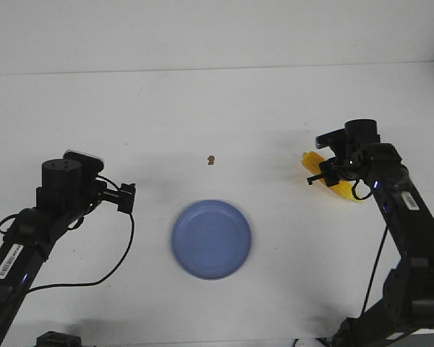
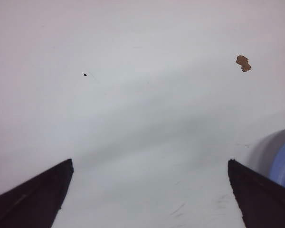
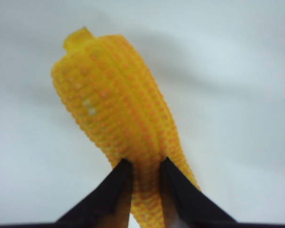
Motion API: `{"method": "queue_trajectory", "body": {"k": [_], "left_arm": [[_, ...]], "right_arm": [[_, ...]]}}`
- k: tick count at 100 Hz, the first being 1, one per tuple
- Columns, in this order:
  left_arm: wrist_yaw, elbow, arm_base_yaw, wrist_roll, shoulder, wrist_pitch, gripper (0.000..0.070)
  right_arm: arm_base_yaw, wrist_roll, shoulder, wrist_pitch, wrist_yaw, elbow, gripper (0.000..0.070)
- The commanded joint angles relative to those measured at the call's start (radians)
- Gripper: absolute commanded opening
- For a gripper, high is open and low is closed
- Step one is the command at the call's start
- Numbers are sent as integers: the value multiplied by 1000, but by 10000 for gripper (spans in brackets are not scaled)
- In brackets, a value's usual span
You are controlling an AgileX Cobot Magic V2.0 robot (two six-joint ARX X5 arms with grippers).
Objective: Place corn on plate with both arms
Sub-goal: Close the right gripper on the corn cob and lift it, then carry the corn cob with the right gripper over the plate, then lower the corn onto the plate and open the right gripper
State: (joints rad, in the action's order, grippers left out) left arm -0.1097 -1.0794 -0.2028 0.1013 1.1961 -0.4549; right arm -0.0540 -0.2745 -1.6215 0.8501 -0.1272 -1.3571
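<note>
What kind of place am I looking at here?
Probably a robot test bench: a bare white table with two black arms, one gripper holding a toy-like corn, and a blue plate.

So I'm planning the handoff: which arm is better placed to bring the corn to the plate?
The right. The right gripper is shut on the corn, right of the plate. The left gripper is open, holding nothing, over bare table beside the plate.
</note>
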Motion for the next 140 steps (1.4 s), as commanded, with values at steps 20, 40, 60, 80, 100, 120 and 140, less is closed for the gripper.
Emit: {"method": "queue_trajectory", "body": {"k": [20, 40, 60, 80, 100, 120, 140], "left_arm": [[-3, -10, 0, -10, 12, 8, 666], [-3, -10, 0, -13, 12, 7, 666], [-3, -10, 0, -13, 12, 3, 666], [-3, -10, 0, -13, 12, -2, 666], [-3, -10, 0, -13, 12, -2, 666], [-3, -10, 1, -13, 12, -2, 666], [-3, -10, 0, -12, 12, -1, 666]], "right_arm": [[180, 136, 180, 134, -87, -25, 14], [378, 175, 169, 144, -94, -23, 14], [556, 251, 77, 83, -94, -23, 14], [699, 279, -5, 70, -112, -23, 15], [780, 291, -43, 63, -125, -23, 18], [793, 306, -50, 45, -123, -23, 347], [787, 309, -50, 40, -108, -23, 437]]}}
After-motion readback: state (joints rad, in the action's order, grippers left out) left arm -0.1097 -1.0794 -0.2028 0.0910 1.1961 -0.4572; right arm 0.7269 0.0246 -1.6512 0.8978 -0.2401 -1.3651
